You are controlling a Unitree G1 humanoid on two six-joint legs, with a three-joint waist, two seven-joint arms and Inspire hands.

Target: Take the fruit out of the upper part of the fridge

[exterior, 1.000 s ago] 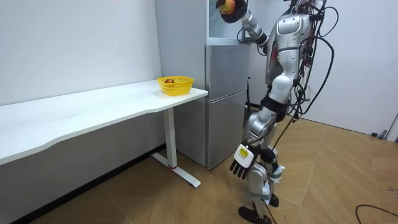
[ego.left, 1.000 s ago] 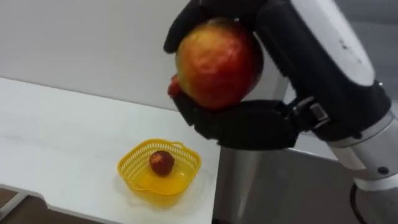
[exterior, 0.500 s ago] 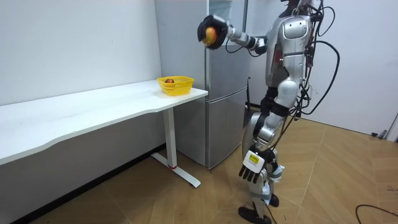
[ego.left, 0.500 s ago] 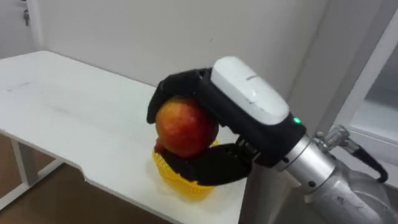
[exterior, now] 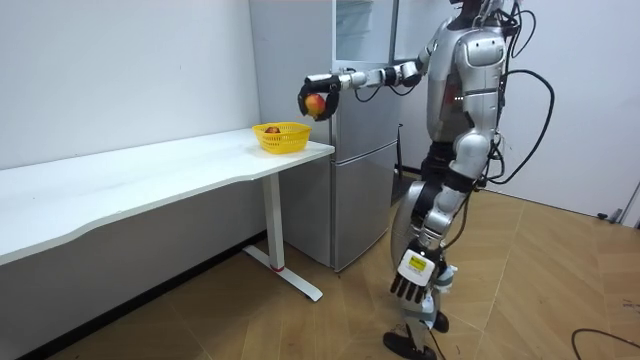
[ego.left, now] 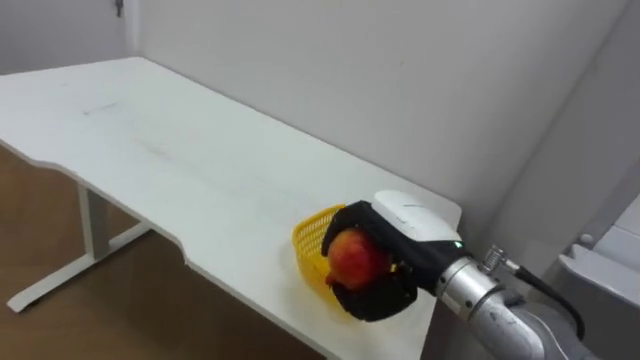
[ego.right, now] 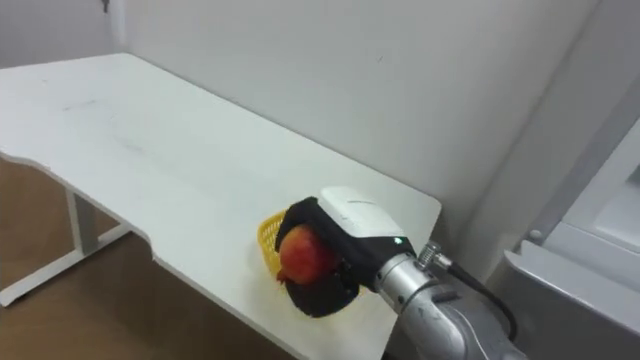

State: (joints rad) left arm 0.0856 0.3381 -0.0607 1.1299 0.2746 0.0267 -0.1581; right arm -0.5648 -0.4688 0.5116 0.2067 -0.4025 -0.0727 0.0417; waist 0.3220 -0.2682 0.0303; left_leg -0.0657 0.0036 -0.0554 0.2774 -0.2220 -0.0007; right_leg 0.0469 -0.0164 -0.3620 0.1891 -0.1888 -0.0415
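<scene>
The robot stands upright in front of a grey fridge [exterior: 360, 160], which is just beside the end of a long white table [ego.left: 190, 165]. Its right arm reaches out level towards the table, and the right hand [ego.left: 385, 295] has its fingers and thumb curled round a red and yellow apple [ego.left: 350, 257], which fills the grip. The apple is held in the air, clear of the table. In the room view it hangs higher than the rim of a yellow basket [ego.left: 310, 238] and a little to the fridge side of it. In the eye views the hand covers the near part of the basket, so I cannot tell what lies inside it. The basket sits on the table near the corner closest to the fridge. The left hand [exterior: 413, 280] hangs low beside the robot's leg, fingers loose and pointing down, holding nothing.
</scene>
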